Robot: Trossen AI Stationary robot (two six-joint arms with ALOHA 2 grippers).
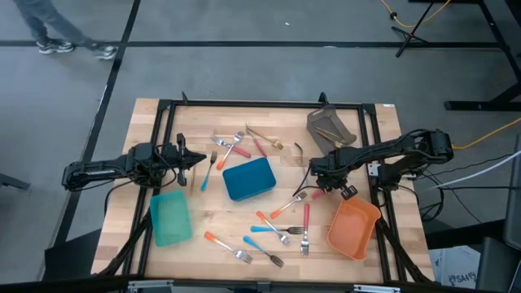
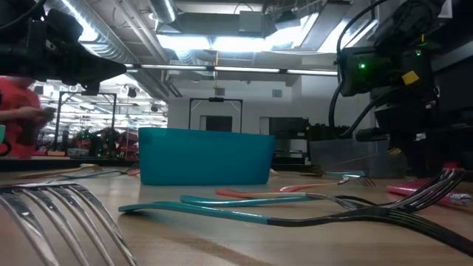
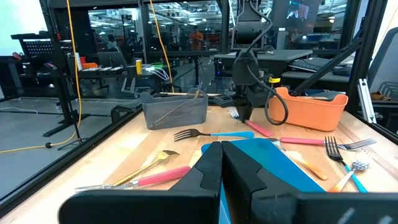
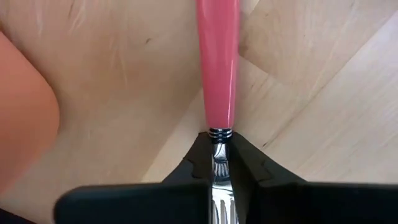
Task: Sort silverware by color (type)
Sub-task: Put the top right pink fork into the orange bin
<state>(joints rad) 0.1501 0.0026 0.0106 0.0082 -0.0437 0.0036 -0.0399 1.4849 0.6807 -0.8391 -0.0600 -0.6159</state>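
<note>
Silverware with pink, orange and blue handles lies scattered on the wooden table (image 1: 212, 224). Some pieces lie near the blue bin (image 1: 248, 179). My right gripper (image 1: 321, 185) points down beside the orange bin (image 1: 352, 228) and is shut on a pink-handled fork (image 4: 217, 62). My left gripper (image 1: 198, 160) hangs level and shut over the table's left side, touching nothing. Ahead of it lie a gold fork (image 3: 152, 160) and a pink-handled piece (image 3: 155, 178). My right gripper (image 4: 217, 146) pinches the fork's silver neck (image 4: 217, 138) between its two fingers, right where the pink handle ends. The fingers come from above, pointing down, across the fork. The handle seems to lie flat on the wood.
A teal bin (image 1: 171, 218) lies near the left front. A grey bin (image 1: 330, 126) with a gold piece in it stands at the far right. A black frame (image 1: 260, 104) runs round the table. More forks (image 1: 273, 236) lie at the near middle.
</note>
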